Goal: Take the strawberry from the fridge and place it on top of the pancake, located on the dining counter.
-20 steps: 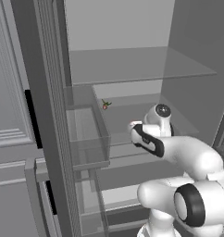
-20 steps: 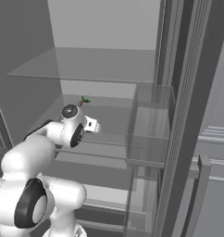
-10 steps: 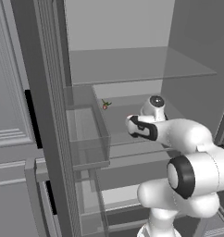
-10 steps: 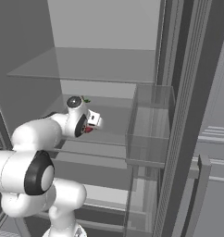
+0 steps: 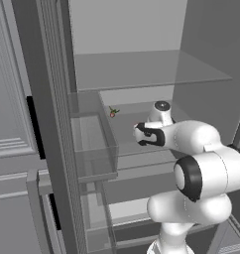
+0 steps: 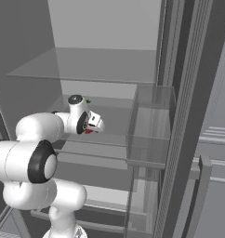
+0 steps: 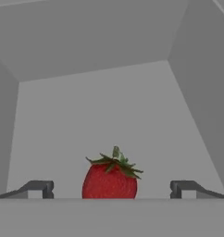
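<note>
The fridge [image 5: 142, 69] stands open, showing its pale inside and glass shelves. On the middle shelf sits the strawberry [image 5: 112, 112], small and red with a green top. My gripper [image 5: 137, 133] reaches in at shelf height, right at the berry. In the hand view the strawberry [image 7: 110, 180] stands upright, centred between my two fingertips [image 7: 40, 187], just ahead of them. The gripper [image 7: 111, 190] is open and touches nothing. From the right side, the hand [image 6: 100, 123] points into the fridge. The pancake and the dining counter are out of view.
A clear door bin [image 5: 92, 144] hangs on the open left door, close beside my hand. The right door's bin [image 6: 149, 125] stands on the other side. A glass shelf [image 6: 86, 69] lies above the arm, and the fridge's right wall [image 5: 211, 44] is near the elbow.
The arm has stretched further into the fridge, bringing the hand up and closer to the strawberry. The jaws have stayed open and the berry has not moved.
</note>
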